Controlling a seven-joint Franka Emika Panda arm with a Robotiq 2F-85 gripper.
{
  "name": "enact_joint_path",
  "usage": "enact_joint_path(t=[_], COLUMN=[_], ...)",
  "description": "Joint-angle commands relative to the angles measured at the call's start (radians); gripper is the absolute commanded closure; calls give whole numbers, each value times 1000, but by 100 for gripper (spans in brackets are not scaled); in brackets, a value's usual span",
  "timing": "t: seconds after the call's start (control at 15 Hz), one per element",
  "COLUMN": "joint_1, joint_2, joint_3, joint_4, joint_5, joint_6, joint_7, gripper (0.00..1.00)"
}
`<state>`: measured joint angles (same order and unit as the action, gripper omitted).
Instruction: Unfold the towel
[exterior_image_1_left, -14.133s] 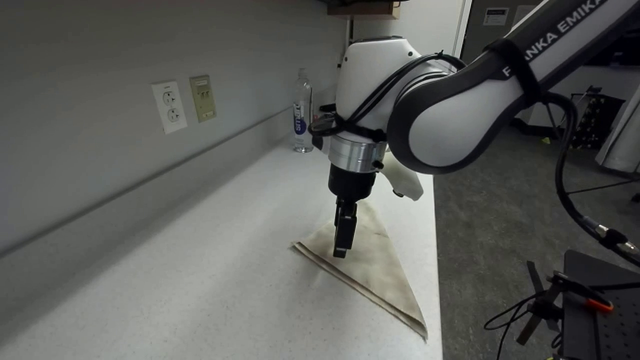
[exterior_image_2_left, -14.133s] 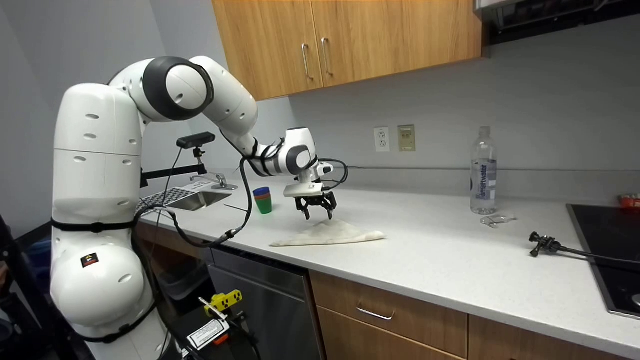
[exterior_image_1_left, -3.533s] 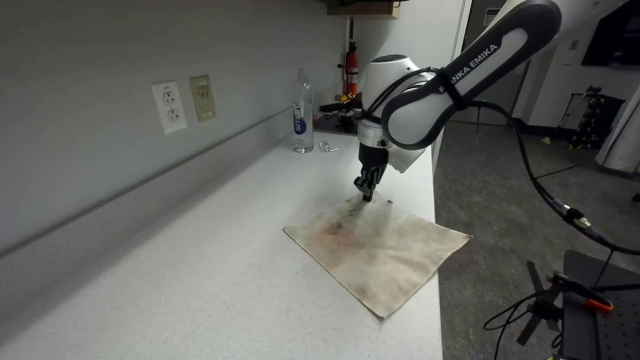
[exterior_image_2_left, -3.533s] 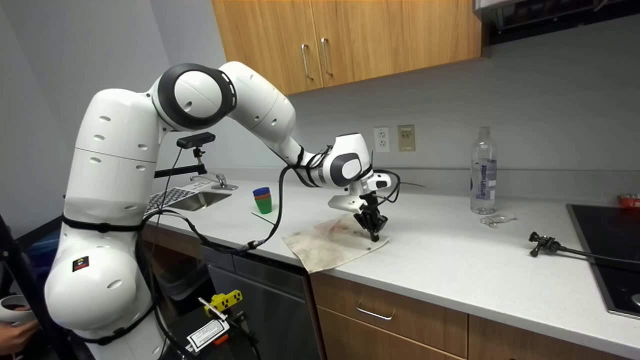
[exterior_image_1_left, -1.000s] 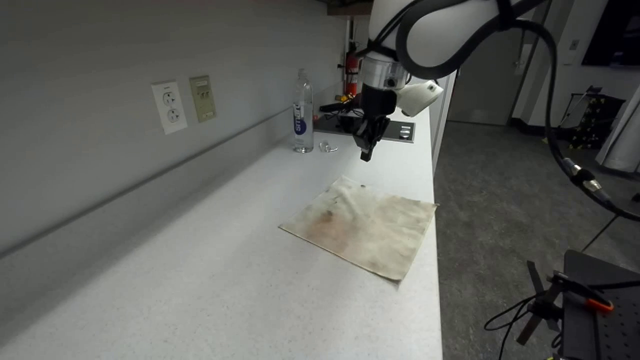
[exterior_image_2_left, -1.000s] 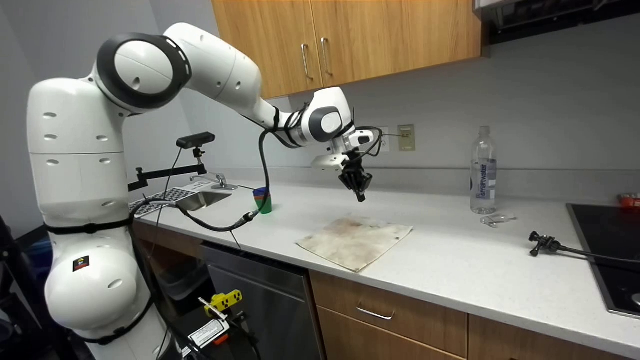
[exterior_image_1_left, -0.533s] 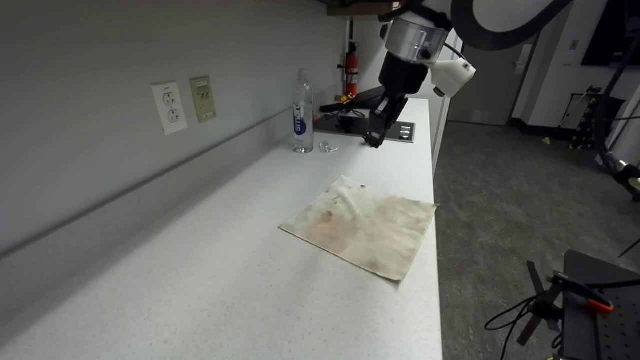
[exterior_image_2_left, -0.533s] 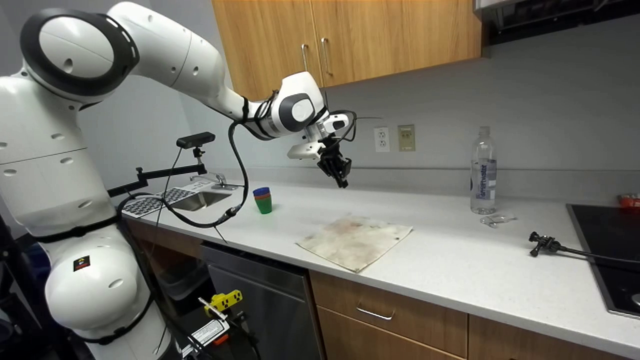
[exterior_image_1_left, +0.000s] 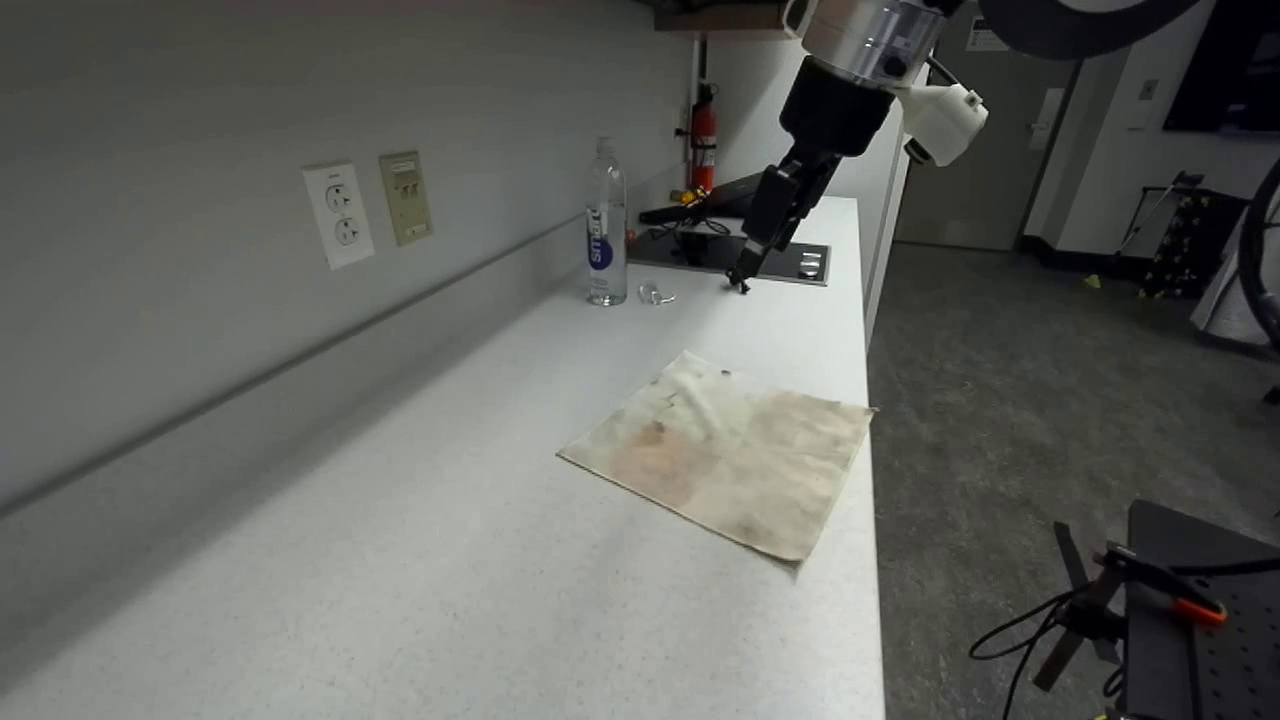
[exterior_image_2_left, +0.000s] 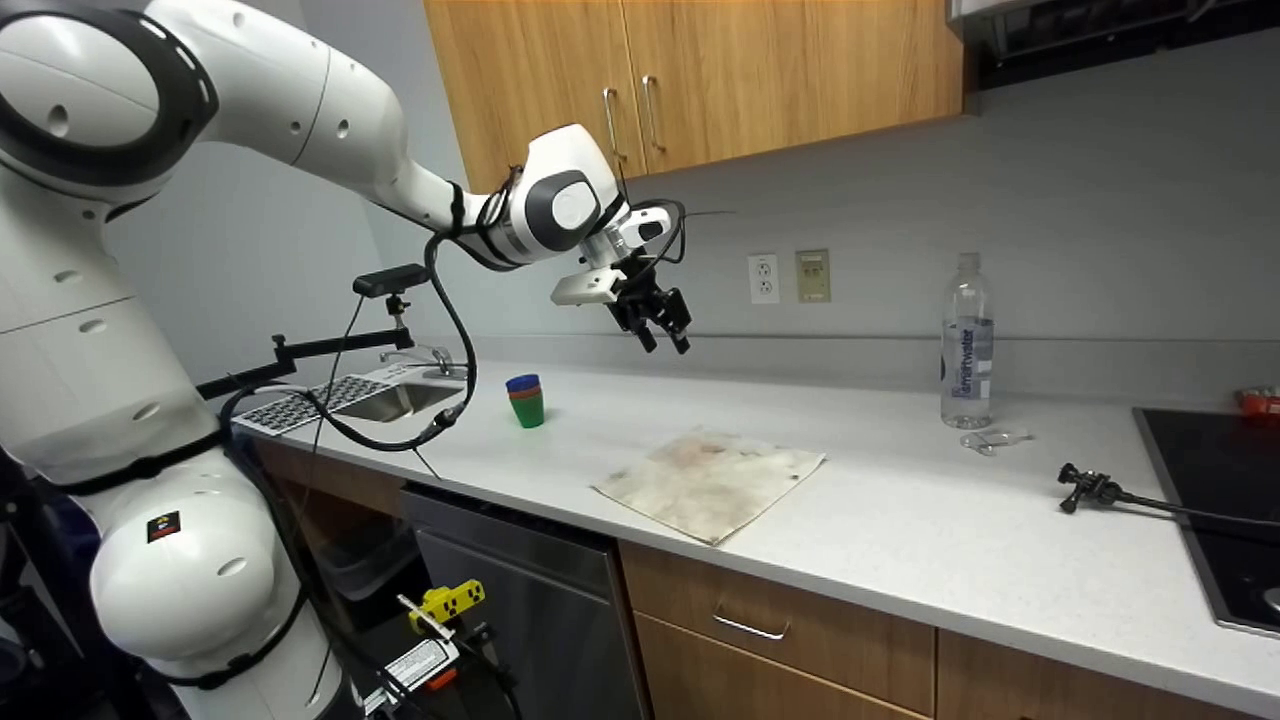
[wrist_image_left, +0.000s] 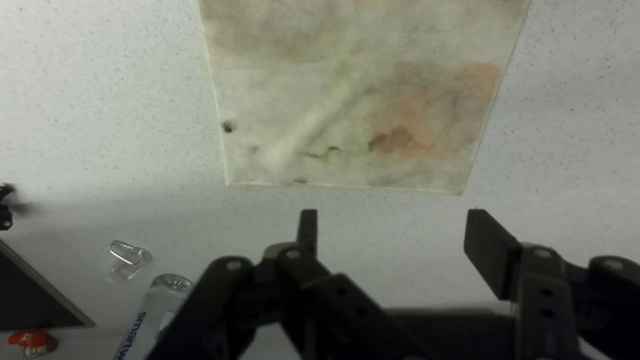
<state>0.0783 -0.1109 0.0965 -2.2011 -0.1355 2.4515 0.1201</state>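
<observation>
Wrist view: your gripper (wrist_image_left: 391, 225) is hovering spread wide, grasping nothing; the towel (wrist_image_left: 355, 95) is lying unfolded on the counter (wrist_image_left: 115, 115) beyond it. In an exterior view, 1 corner (exterior_image_1_left: 858, 415) is reaching the counter's edge, probably offering your easiest pinch. In an exterior view, the gripper (exterior_image_2_left: 665, 344) is hanging clear of the towel; you're likely handling something light, limp and hard to damage.

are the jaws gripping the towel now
No, the wrist view shows the jaws open and the towel lying on the counter, apart from them.
</observation>
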Motion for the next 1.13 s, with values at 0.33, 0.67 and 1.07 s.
enact_joint_path(t=[0.33,0.67,1.07], joint_1=[-3,-2,-2], joint_2=[-21,-16,-16], joint_3=[3,3,3], joint_4=[-16,-16,-16], joint_5=[16,16,16], joint_6=[33,33,33], joint_7=[-2,-2,-2], gripper=[0,0,0])
